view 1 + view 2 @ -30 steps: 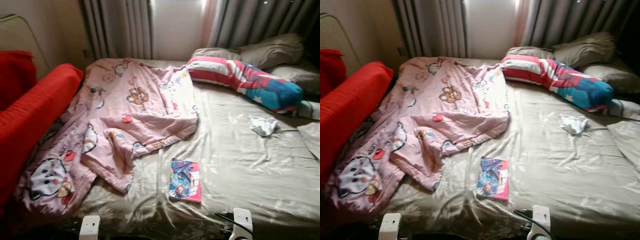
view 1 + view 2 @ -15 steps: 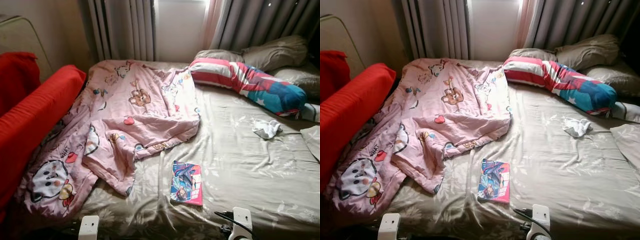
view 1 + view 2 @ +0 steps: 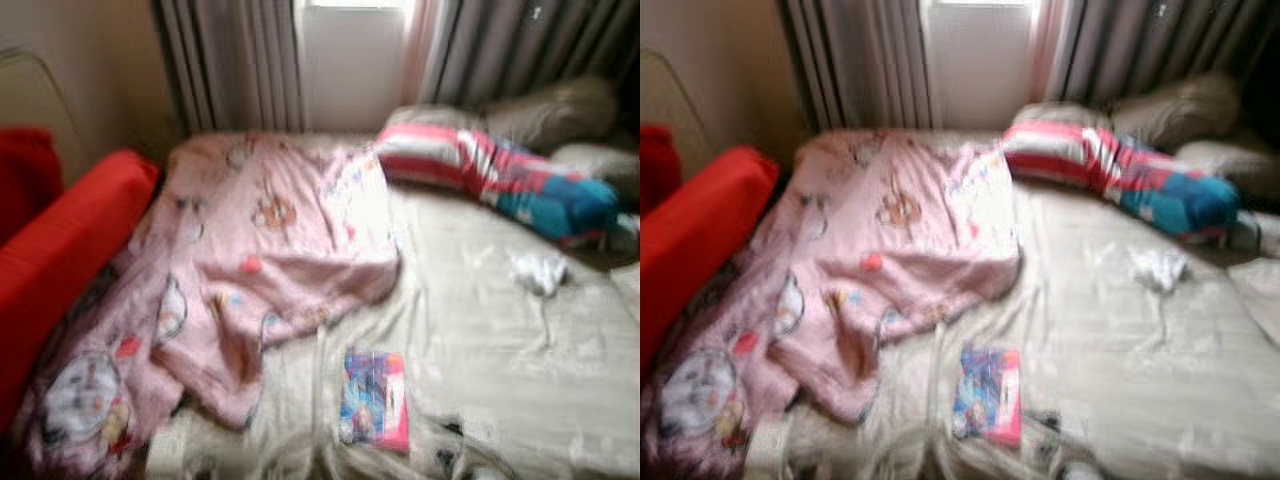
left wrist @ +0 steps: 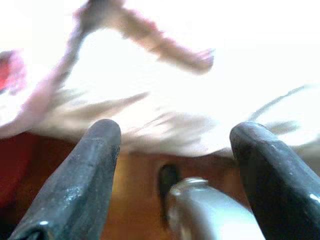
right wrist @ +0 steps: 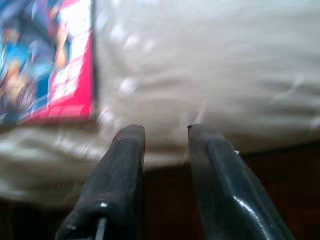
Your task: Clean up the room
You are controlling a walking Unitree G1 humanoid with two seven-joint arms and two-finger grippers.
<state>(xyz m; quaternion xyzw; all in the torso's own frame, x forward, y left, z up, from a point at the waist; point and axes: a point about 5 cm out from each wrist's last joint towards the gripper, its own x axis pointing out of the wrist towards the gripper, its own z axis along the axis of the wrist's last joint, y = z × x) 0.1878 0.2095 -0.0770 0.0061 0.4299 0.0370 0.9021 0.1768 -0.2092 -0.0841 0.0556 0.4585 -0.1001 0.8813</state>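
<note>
At the far left a red sofa (image 3: 70, 235) runs along the bed's edge; against it the pink cartoon blanket (image 3: 250, 260) lies rumpled and half slid off the bed (image 3: 500, 370), its lower corner sagging over the near left side, which I judge is simply where it was thrown off and not folded; the head views are blurred, so fine detail is lost; the left gripper (image 4: 175, 145) hangs low before the bed's near edge, its jaws released and wide apart, holding nothing, with pale bedding and a pink strip of blanket above them; toward the middle a colourful book (image 3: 373, 398) lies flat on the beige sheet near the front edge, just beside the blanket's hem but apart from it; the right gripper (image 5: 165, 135) sits at the bed's edge close to that book, jaws nearly together with a narrow gap and nothing between them; further right a small white cloth (image 3: 540, 272) lies crumpled on the sheet; behind it a striped long pillow (image 3: 500, 175) rests slantwise before grey pillows (image 3: 545, 110) and curtains (image 3: 240, 60); nothing blocks the book, likely the nearest pick.
</note>
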